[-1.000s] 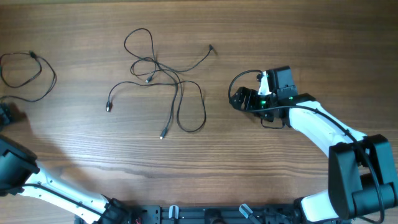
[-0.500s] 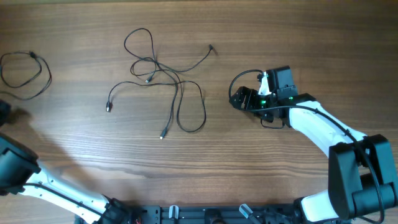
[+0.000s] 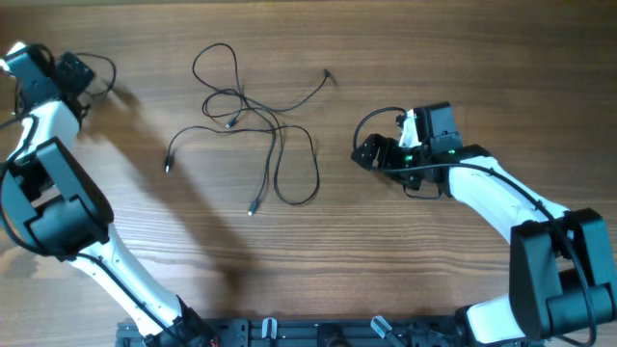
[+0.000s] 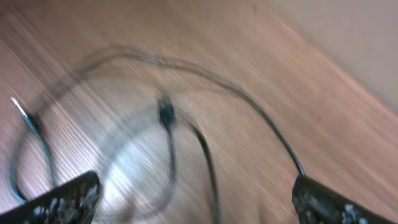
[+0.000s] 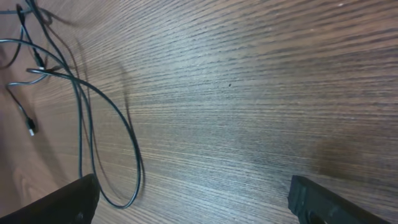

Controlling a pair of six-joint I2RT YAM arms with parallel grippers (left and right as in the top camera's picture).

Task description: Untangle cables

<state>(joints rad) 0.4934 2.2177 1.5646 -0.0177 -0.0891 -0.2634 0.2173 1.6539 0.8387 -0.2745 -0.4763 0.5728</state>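
L fingers [image 4: 68, 198] spread wide, nothing btwn them, over a blurred thin strand w/ small plug [image 4: 166, 114] at far-left corner of bench [image 3: 453, 48]. R fingers [image 5: 69, 200] also wide, empty, low over bare wood. Main cables [image 3: 255, 125] lie mid bench in a loose tangle, near R fingers.

The overhead view is bright, even and sharp. A wide soft shadow of the left arm [image 3: 58, 183] crosses the table [image 3: 386, 251] diagonally, just left of the cables [image 3: 273, 127]. The left wrist view is heavily motion-blurred; the cables are only streaks. The right wrist view is sharp, with faint soft shadows beside the cables.
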